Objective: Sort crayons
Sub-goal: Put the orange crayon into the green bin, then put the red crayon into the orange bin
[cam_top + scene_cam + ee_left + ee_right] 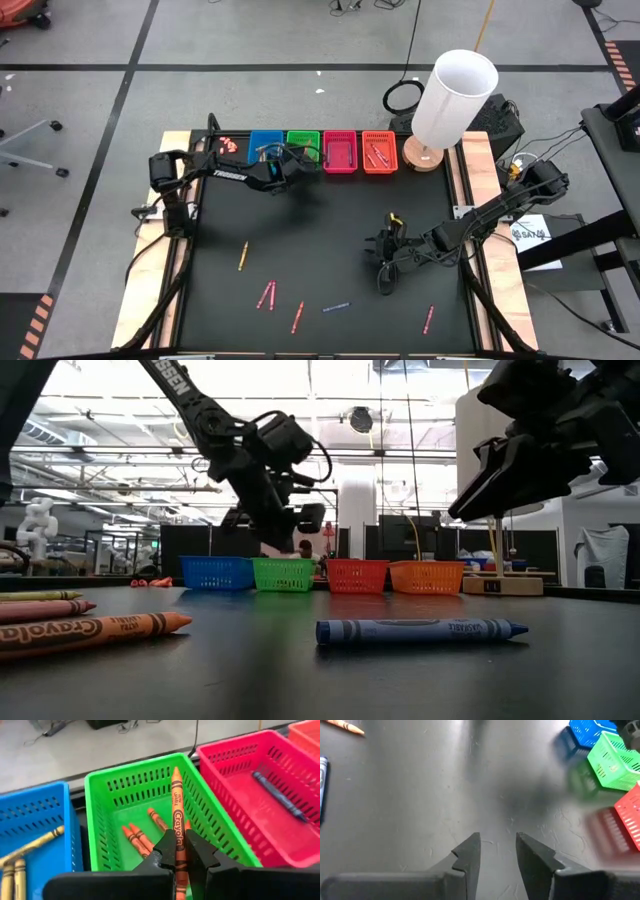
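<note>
My left gripper (176, 846) hangs over the green basket (150, 795) in the row at the table's far edge, shut on an orange crayon (175, 805). Orange crayons (137, 837) lie on that basket's floor. Beside it, the blue basket (35, 820) holds yellow crayons and the pink basket (260, 780) holds a blue one. My right gripper (497, 847) stands open above bare tabletop at the right middle (385, 265), with nothing between its fingers. Loose crayons lie flat near the front edge: yellow (241, 255), pink (267, 294), orange (297, 316), blue (336, 307). My left gripper pinches the orange crayon's wrapped rear half (178, 839) between its two fingers. The fingers slant down toward the table's far edge, and the crayon runs along them with its tip pointing forward. The crayon is lifted clear, above the green basket's inside.
An orange basket (379, 152) ends the row on the right. Beside it stands a tall white cylinder (455, 95) on a wooden base. Small pinkish bits (229, 143) lie left of the blue basket. Another pink crayon (429, 318) lies at the front right.
</note>
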Motion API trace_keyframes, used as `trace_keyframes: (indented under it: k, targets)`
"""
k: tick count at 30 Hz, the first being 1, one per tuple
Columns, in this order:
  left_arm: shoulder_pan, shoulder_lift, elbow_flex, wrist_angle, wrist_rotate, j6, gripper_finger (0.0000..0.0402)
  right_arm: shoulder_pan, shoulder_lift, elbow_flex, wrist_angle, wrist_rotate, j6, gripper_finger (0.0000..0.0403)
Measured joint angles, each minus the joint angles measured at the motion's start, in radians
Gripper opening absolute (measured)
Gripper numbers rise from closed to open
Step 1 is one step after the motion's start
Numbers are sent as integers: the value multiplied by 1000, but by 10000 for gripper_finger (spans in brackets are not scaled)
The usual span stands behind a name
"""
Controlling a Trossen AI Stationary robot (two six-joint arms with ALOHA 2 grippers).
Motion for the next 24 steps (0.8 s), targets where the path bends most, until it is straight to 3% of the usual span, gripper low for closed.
trace_keyframes:
  k: [7, 13, 17, 24]
  targets:
    - [2, 11, 0, 4, 3, -12, 21, 0, 0, 0, -3, -1, 0, 110]
    - [15, 11, 0, 2, 2, -8, 79, 0, 0, 0, -12, -1, 0, 110]
    - [11, -8, 4, -4, 32, 78, 120, 0, 0, 0, -33, -2, 21, 110]
    - [-70, -117, 8, -36, 139, 211, 150, 0, 0, 0, -32, -6, 31, 110]
